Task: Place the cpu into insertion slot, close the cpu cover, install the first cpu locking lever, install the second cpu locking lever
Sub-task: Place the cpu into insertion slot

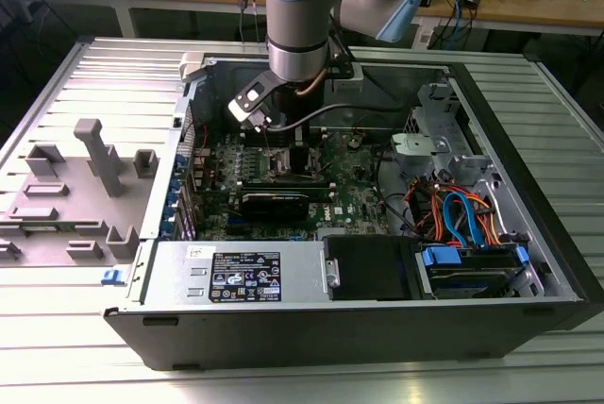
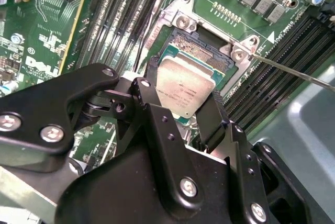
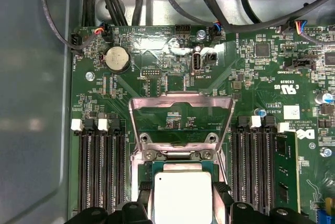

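My gripper [image 2: 180, 103] is shut on the cpu [image 2: 191, 82], a small silver-topped square chip with a green rim. One black finger [image 2: 149, 96] presses on each of two opposite edges. The chip sits low over the insertion slot [image 2: 196, 46], whose gold contact field shows just beyond it. In the first wrist view the cpu [image 3: 183, 195] lies between the fingers [image 3: 220, 192]. There the cpu cover [image 3: 180, 99] stands swung open behind the socket as a metal frame with an open middle. A thin lever rod [image 2: 293, 72] sticks out beside the socket. In the exterior view the gripper [image 1: 293, 144] reaches down into the computer case.
Rows of black memory slots [image 3: 99, 171] flank the socket on both sides. A long black card [image 1: 283, 204] lies across the green board. The case walls [image 1: 189, 140], a drive cage with orange and blue cables [image 1: 462, 215] and a power supply [image 1: 245, 277] surround the board. A grey fixture [image 1: 90, 173] stands on the exterior view's left.
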Action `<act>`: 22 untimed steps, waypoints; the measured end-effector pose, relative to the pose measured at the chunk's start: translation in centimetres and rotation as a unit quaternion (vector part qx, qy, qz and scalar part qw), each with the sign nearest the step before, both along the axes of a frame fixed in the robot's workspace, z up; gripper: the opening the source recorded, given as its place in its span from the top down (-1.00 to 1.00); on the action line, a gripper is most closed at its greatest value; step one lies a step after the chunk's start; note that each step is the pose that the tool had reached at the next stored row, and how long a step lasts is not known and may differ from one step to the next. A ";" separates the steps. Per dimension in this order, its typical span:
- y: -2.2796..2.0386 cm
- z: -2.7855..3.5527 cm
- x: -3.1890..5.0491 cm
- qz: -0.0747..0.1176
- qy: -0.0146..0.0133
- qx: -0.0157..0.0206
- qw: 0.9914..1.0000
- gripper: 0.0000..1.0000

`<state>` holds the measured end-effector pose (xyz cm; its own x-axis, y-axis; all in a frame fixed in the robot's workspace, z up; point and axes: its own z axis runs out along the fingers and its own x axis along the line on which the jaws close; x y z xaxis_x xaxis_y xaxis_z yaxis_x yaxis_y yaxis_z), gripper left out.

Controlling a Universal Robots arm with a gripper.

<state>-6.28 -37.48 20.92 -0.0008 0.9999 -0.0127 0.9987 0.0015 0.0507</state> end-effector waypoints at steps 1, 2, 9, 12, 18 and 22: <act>0.05 0.00 0.00 0.001 0.000 0.000 1.000 -0.08; 0.05 -0.01 -0.02 0.001 0.000 0.000 1.000 -0.08; 0.18 -0.31 -0.40 0.014 0.000 0.000 1.000 -0.08; 0.22 -0.51 -0.57 0.024 0.000 0.000 1.000 -0.08; 0.23 -0.93 -0.58 0.015 0.000 0.000 1.000 -0.08; 0.27 -0.79 -0.57 0.014 0.000 0.000 1.000 -0.08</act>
<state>-6.85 -37.21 20.13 -0.0282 0.9995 -0.0135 0.9983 0.0289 0.0503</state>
